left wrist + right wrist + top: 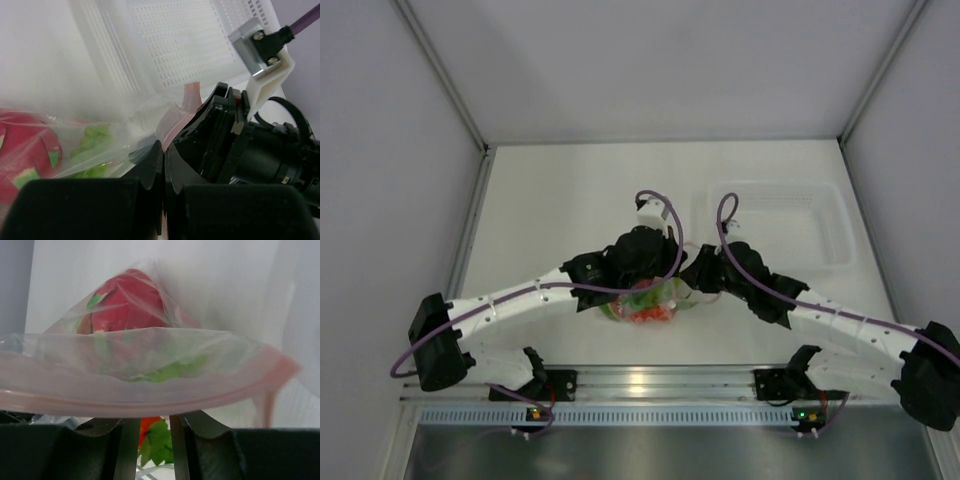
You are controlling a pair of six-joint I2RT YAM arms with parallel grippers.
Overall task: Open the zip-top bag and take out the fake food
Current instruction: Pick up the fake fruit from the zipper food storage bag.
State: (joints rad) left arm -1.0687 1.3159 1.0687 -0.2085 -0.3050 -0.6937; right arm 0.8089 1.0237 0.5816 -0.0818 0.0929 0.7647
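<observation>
bag (pixel 645 298) on table (pixel 550 200), between arms | food (pixel 127 300) inside | left gripper (pixel 162 160) pinched shut on bag edge | right gripper (pixel 150 432) part open, lip across tips | tip: clamp opposite lip, peel apart slowly

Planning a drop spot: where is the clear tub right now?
In the top view the clear tub sits right of centre on the table, just beyond the right gripper and zip-top bag.

Lab robot cell, plain white enclosure walls (pixel 650 60), white table (pixel 560 200), aluminium mounting rail (pixel 650 380) at front
</observation>
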